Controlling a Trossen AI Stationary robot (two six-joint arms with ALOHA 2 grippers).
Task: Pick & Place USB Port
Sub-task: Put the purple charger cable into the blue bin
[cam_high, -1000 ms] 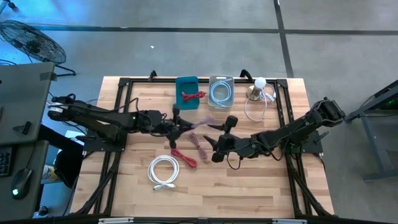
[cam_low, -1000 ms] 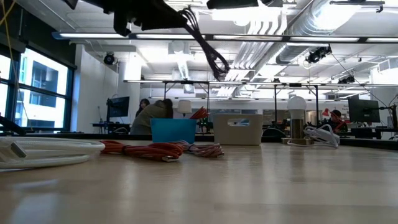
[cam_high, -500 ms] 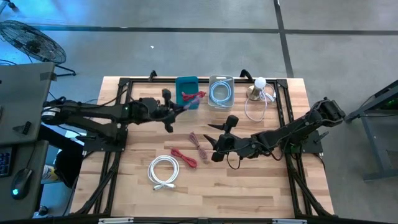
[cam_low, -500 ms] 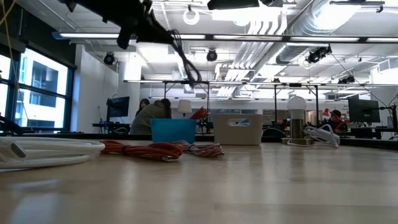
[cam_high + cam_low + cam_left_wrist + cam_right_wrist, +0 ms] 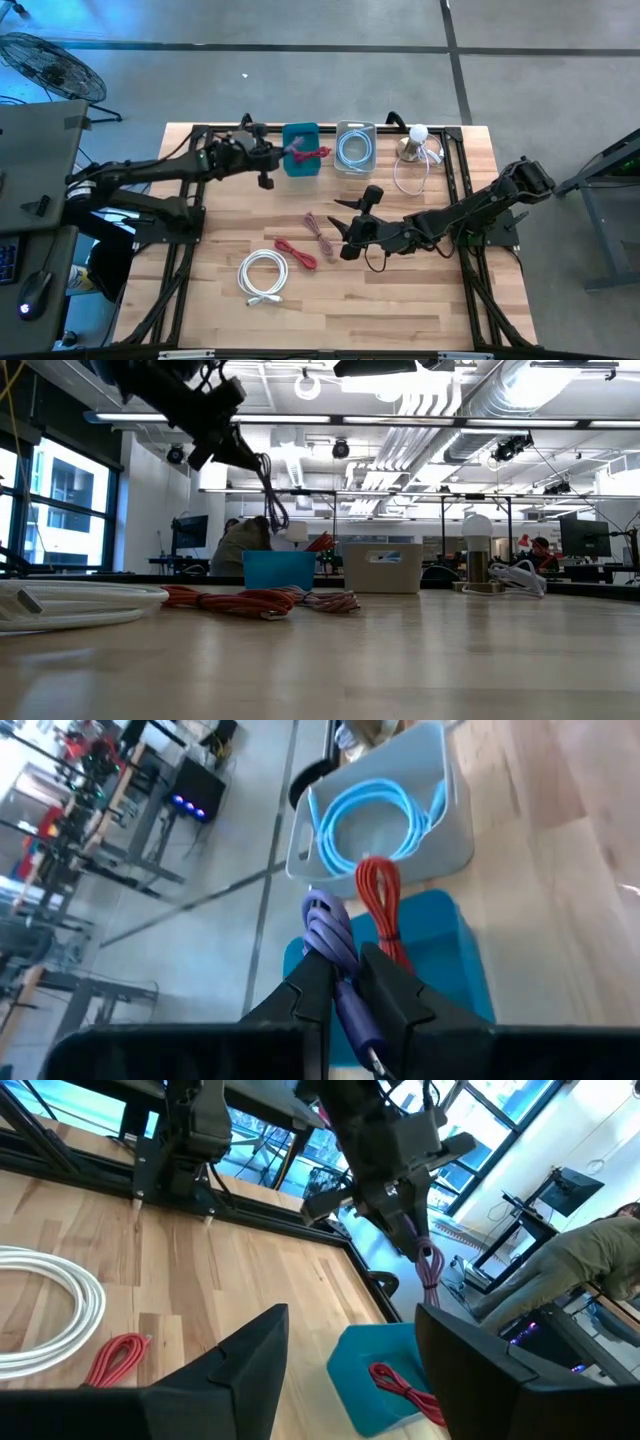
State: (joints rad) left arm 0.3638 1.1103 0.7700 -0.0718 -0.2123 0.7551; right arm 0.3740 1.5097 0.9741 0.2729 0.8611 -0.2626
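Purple cable (image 5: 333, 935), coiled in a small bundle, hangs pinched between the closed fingers of the left gripper (image 5: 345, 992), held in the air just over the teal bin (image 5: 301, 148) at the table's far edge. That bin already holds a red cable (image 5: 380, 905) (one end pokes over its rim toward the neighbouring box). Right beside it stands a grey bin (image 5: 355, 146) with a light-blue cable (image 5: 372, 812) coiled inside. In the low view the purple bundle dangles from the gripper above the teal bin.

Farther out on the wooden table (image 5: 400, 300), a second red cable (image 5: 296, 253) and a brownish cable (image 5: 320, 233) lie close together near the middle, with a white cable (image 5: 262, 275) coiled nearer the front edge. A small lamp (image 5: 414, 141) with a white cord stands at the far corner on the right.

The right gripper (image 5: 343, 228) hangs high over the table's middle, its fingers partly open and empty.
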